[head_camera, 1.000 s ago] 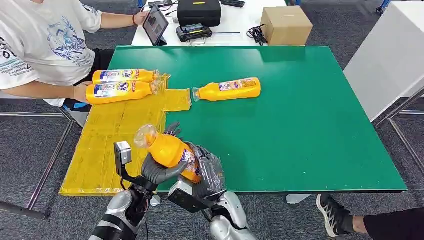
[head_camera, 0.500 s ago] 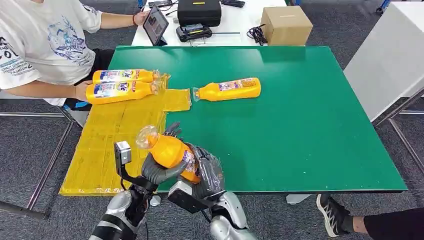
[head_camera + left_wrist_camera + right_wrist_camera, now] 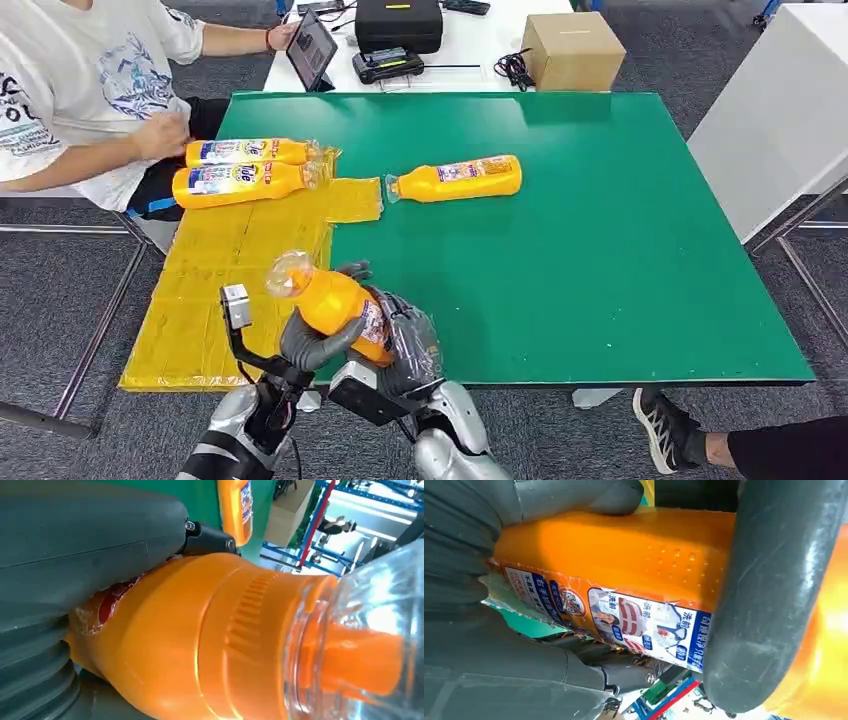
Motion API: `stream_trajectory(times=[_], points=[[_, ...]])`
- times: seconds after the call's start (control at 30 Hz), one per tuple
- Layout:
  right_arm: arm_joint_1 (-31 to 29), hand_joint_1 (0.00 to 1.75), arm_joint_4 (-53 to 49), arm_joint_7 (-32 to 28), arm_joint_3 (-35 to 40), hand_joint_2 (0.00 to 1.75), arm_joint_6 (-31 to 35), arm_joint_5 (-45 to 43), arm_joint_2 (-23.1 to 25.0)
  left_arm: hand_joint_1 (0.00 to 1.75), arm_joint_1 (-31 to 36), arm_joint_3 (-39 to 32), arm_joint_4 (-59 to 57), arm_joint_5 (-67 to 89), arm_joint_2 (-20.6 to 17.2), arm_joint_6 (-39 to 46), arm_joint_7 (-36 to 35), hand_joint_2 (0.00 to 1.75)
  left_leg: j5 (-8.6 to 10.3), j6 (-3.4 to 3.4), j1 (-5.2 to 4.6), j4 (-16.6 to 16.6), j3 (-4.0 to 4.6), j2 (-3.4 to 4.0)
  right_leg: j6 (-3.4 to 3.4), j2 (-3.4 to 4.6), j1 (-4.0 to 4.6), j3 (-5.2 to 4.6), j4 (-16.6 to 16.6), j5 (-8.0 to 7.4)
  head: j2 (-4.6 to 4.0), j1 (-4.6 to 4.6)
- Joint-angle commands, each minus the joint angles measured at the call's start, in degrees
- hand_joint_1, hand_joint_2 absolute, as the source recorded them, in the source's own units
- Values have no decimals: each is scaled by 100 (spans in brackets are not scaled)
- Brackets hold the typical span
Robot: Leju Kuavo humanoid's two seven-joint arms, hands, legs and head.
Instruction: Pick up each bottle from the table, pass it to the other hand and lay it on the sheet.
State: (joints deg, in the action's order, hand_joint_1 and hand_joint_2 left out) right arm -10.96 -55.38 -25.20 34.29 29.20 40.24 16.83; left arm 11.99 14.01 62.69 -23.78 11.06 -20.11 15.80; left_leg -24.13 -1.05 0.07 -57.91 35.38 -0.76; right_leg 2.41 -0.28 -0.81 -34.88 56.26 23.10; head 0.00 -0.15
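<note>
An orange bottle [image 3: 335, 303] with a clear cap is held over the table's near edge, cap pointing up and left. My left hand [image 3: 312, 346] wraps it from below and my right hand [image 3: 406, 342] grips its base end. Up close, the left wrist view has the bottle's neck [image 3: 225, 645] against my left hand [image 3: 75, 555], and the right wrist view has its label [image 3: 624, 550] against my right hand [image 3: 469, 645]. Two orange bottles [image 3: 250, 152] [image 3: 240, 181] lie side by side on the yellow sheet [image 3: 220, 270]. A third [image 3: 455, 180] lies on the green table [image 3: 600, 250].
A person [image 3: 70, 90] sits at the table's left, one hand [image 3: 160, 135] near the sheet's far corner. Behind the green table stand a tablet [image 3: 312, 48], a black case [image 3: 398, 22], a cardboard box [image 3: 572, 50] and cables. A shoe [image 3: 662, 428] is on the floor at the lower right.
The person's hand has left the nearer bottle on the sheet and drawn back toward their body. My two hands and the held bottle have shifted slightly left.
</note>
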Motion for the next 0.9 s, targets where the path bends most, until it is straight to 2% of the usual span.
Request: stream_trajectory(times=[0.03, 0.33, 0.37, 0.4, 0.43, 0.47, 0.5, 0.73, 0.9], points=[[-275, 175, 666, 77, 237, 175, -64, -20, -12, 175, 141, -11, -131, -143, -12, 162, -79, 175, -5, 3, 2, 3, -14, 6, -5, 2, 3, 14, -5, 3, 0, 0], [-333, 175, 693, 143, 249, 175, -92, -3, 1, 175, 203, -86, -63, -74, 33, 398, 23, 175, -11, 6, 6, 0, -26, 4, -9, 0, 7, 28, -5, 9, 0, -2], [-336, 140, 700, 157, 258, 175, -79, 10, 2, 175, 205, -107, -39, -47, 44, 477, 49, 175, -8, 5, 4, 0, -19, 5, -8, 1, 5, 20, -3, 7, 0, 0], [-324, 26, 684, 164, 243, 175, -47, -1, 6, 175, 204, -133, 5, 54, 63, 617, 163, 175, -4, 4, 2, 2, -13, 3, -6, 0, 3, 13, -3, 4, 0, -2], [-284, 0, 603, 157, 195, 175, 65, -30, 27, 175, 201, -157, 88, 257, 71, 867, 303, 175, -2, 3, 2, 2, -6, 2, -4, -1, 2, 6, -3, 2, 0, -2], [-250, 0, 498, 150, 170, 175, 101, -74, 29, 175, 186, -233, 150, 294, 100, 972, 325, 175, -9, 6, 7, -2, -20, 3, -9, -1, 8, 21, -3, 8, 0, 0], [-228, 0, 358, 169, 177, 0, 117, -84, 11, 175, 182, -294, 219, 419, 111, 1165, 390, 175, -4, 4, 3, 1, -10, 0, -6, -3, 4, 11, -1, 5, 0, -2], [210, 0, -1737, 467, -45, 0, 752, 119, -270, 175, 253, -810, 577, 1856, 114, 2703, 1143, 175, -15, 7, 7, -9, -17, 5, -10, 1, 8, 17, 6, 13, 0, 0], [300, 0, -2181, 576, -7, 0, 844, 433, -332, 175, 387, -1086, 448, 2138, 185, 2934, 1219, 175, -5, 4, 3, -1, -10, -1, -6, -4, 4, 10, -1, 6, 0, -2]])
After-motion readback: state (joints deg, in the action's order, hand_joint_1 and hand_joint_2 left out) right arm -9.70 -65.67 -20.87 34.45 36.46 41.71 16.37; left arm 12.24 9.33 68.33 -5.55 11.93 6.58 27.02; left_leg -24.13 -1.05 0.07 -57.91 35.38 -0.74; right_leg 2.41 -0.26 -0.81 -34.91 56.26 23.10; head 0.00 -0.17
